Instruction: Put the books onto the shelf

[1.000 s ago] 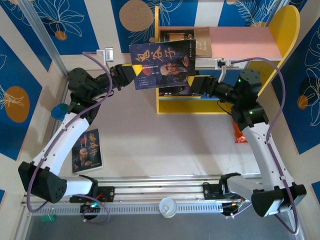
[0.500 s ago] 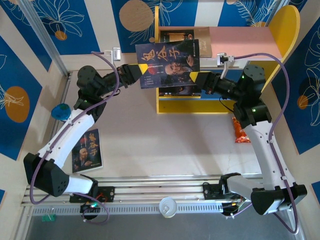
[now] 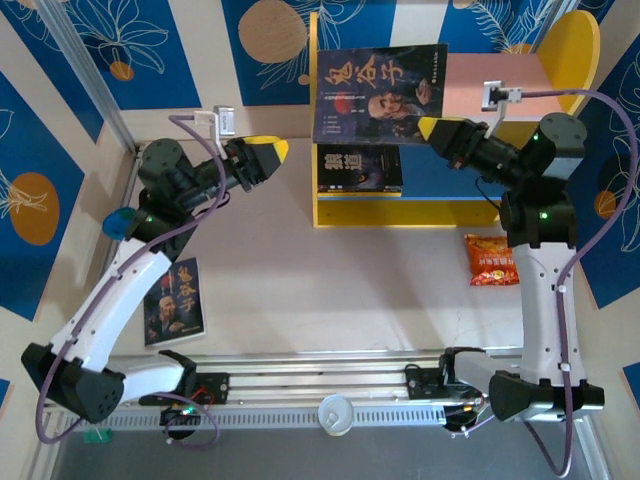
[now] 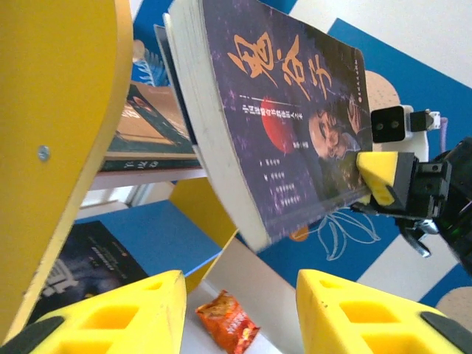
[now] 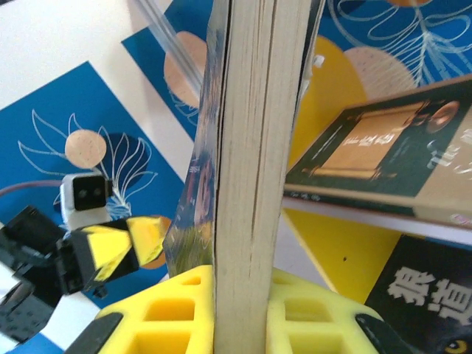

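Orange snack packet [image 3: 491, 260] (lying flat), white cup [image 3: 335, 413]

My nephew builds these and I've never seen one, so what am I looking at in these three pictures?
Two robot arms are bolted at the near edge of the table. The overhead picture shows both: the left arm and the right arm. The other two pictures come from cameras on their wrists, so yellow jaws show at the bottom. The right arm's jaws are shut on a dark book with a bearded man, held in the air at the top of the shelf. The left arm's jaws stand open and empty, left of the shelf. A wolf-face book lies on the blue lower board; another book lies on the upper one. On the table lie a second bearded-man book and an orange snack packet.
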Motion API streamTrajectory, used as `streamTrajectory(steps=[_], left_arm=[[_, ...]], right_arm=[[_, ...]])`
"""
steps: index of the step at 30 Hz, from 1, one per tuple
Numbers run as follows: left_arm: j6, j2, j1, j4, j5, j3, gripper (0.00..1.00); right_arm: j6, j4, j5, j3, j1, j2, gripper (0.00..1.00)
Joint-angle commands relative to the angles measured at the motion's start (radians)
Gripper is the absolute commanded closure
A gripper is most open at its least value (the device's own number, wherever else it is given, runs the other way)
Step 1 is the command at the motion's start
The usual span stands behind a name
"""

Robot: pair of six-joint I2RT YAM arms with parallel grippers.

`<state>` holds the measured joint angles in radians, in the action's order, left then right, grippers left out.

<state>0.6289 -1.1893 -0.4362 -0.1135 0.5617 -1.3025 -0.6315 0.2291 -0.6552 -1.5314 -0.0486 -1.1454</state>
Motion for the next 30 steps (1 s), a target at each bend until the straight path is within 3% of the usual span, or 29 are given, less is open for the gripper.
streamTrajectory(steps=[1, 10, 30], left_arm=[[-0.096, 0.043, -0.005, 0.11, -0.078, -0.004, 0.56], [-0.135, 0.081, -0.006, 0.193, -0.136, 0.008, 0.55], [-0.147, 0.1, -0.005, 0.236, -0.157, 0.006, 0.55]], right_arm=[[-0.04, -0.033, -0.045, -0.063, -0.04, -0.03, 0.98], [-0.056, -0.027, -0.039, -0.116, -0.071, -0.12, 0.98], [-0.077, 0.017, -0.094, -0.28, -0.037, -0.335, 0.95]])
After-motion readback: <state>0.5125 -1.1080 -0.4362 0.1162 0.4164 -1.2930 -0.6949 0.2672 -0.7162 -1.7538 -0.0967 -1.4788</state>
